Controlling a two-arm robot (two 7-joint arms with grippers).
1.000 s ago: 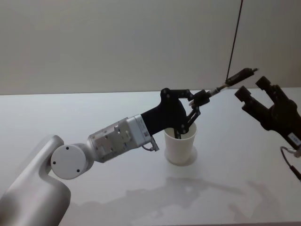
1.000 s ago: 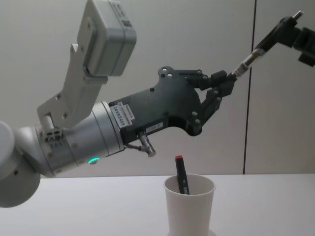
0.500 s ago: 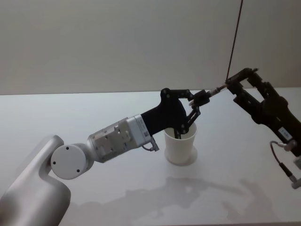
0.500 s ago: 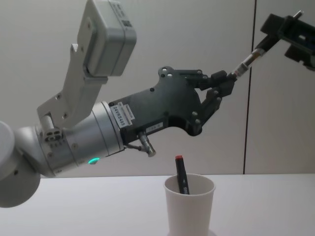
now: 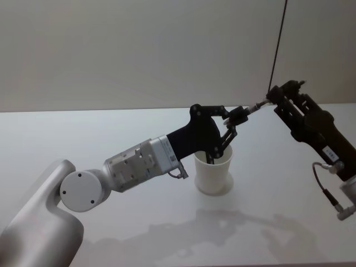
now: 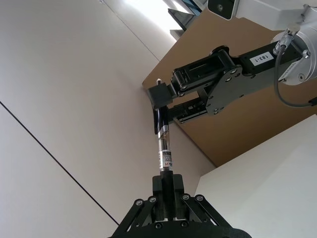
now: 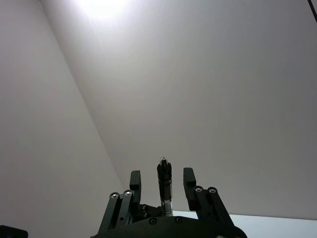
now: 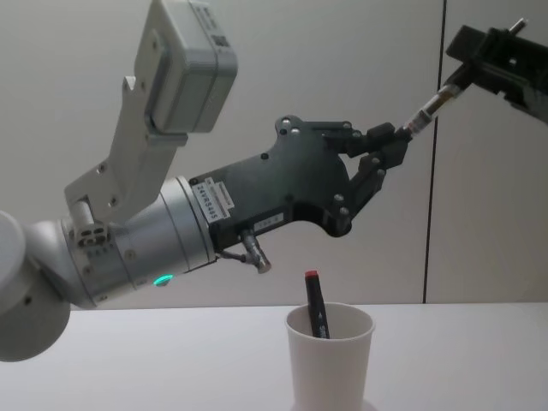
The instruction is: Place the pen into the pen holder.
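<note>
The left gripper (image 5: 240, 114) pinched the pen's (image 5: 257, 104) lower end, holding it in the air above the paper cup (image 5: 211, 175) near the table's (image 5: 111, 133) middle. The pen slanted up toward the right gripper (image 5: 276, 95), whose fingers (image 7: 188, 178) stood spread astride its upper end.

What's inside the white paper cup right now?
A black red-tipped pen stands leaning inside the paper cup, top poking above the rim. The cup wall hides its lower part and the bottom.

The chest view's lower edge cuts off the pen holder (image 8: 330, 360), whose wall hides much of the red-capped marker (image 8: 314, 301).
</note>
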